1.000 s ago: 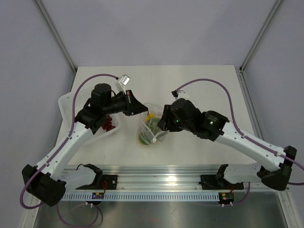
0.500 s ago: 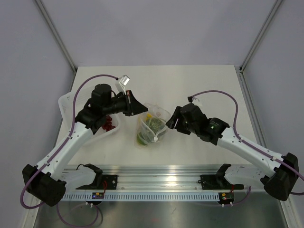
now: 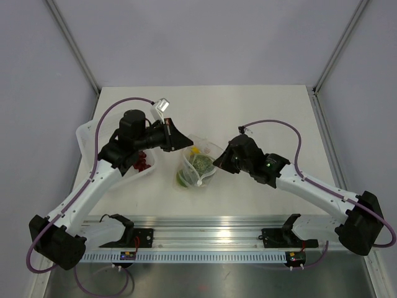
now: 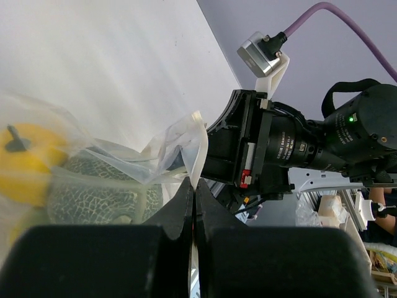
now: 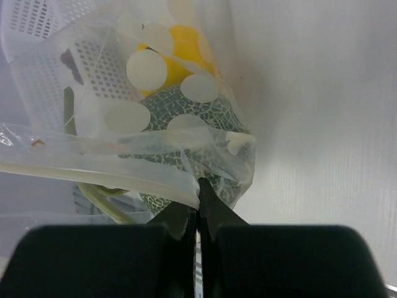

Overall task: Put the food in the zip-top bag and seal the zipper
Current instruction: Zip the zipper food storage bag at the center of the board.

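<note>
The zip-top bag (image 3: 197, 166) hangs mid-frame, with the yellow bell pepper and the grey-green fruit (image 3: 202, 163) inside. The left hand (image 4: 193, 188) pinches its upper-left mouth edge. The right hand (image 5: 198, 189) pinches the zipper (image 5: 111, 176) on its right.

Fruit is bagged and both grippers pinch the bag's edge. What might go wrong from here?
1. The right gripper pinches only a thin corner of the clear, cream-dotted plastic bag at its pale press-seal strip; the film may slip out under tension.
2. The grey-green netted round fruit bulges behind that strip, beside the yellow bell pepper, so the mouth may not press flat.
3. The left gripper holds a crumpled edge, which may misalign the seal.
</note>
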`<state>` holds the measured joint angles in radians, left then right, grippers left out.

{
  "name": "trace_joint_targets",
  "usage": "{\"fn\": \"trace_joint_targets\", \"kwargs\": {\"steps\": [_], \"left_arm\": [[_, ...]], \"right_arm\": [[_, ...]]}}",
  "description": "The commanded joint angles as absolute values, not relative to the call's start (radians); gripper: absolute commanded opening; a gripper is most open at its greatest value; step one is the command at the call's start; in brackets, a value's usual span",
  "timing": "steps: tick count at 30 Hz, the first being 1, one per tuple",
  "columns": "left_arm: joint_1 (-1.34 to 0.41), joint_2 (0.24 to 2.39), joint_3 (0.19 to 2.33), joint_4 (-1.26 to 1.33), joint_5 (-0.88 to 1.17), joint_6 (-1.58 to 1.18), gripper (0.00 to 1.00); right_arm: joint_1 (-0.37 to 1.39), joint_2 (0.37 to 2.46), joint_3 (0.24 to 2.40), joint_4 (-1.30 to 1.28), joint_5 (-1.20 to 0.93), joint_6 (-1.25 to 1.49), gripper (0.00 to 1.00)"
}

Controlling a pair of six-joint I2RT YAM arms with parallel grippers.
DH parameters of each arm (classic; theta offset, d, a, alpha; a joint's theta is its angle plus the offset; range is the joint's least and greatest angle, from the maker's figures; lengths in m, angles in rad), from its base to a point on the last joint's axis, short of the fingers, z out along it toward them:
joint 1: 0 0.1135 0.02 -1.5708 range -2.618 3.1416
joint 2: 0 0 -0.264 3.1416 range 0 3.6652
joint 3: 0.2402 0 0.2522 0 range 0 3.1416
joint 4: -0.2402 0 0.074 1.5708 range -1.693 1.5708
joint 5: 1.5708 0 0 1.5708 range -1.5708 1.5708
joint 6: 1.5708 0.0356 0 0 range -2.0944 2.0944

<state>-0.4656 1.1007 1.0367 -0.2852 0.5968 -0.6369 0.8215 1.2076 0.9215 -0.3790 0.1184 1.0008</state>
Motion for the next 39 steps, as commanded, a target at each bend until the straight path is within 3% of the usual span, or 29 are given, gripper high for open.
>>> {"fn": "trace_joint_targets", "kwargs": {"steps": [1,4,9,16,19,20,22,26,31,39], "left_arm": [[-0.463,1.068,1.043,-0.231,0.580,-0.637,0.00],[-0.463,1.063,1.043,-0.277,0.534,-0.606,0.00],[-0.476,1.058,1.118,-0.426,0.333,-0.516,0.00],[-0.494,1.022,1.108,-0.463,0.294,-0.506,0.00],[-0.534,1.014,1.069,-0.436,0.334,-0.518,0.38],[-0.538,1.011,1.060,-0.427,0.360,-0.520,0.58],[-0.538,1.014,1.049,-0.431,0.351,-0.514,0.68],[-0.538,1.014,1.083,-0.503,0.246,-0.434,0.68],[-0.538,1.017,1.108,-0.607,0.072,-0.351,0.57],[-0.540,1.028,1.037,-0.528,0.182,-0.359,0.57]], "right_arm": [[0.816,1.184,0.937,-0.359,0.146,1.009,0.00],[0.816,1.164,0.998,-0.428,0.173,0.948,0.00],[0.816,1.209,1.273,-0.647,0.181,0.786,0.00],[0.816,1.440,1.583,-0.851,0.158,0.551,0.00],[0.808,1.494,1.644,-0.847,0.128,0.460,0.00],[0.802,1.511,1.669,-0.844,0.095,0.436,0.00],[0.799,1.568,1.692,-0.847,0.043,0.367,0.00],[0.799,1.608,1.684,-0.798,-0.035,0.290,0.00],[0.799,1.595,1.669,-0.767,-0.089,0.265,0.01],[0.799,1.591,1.658,-0.753,-0.107,0.281,0.01]]}}
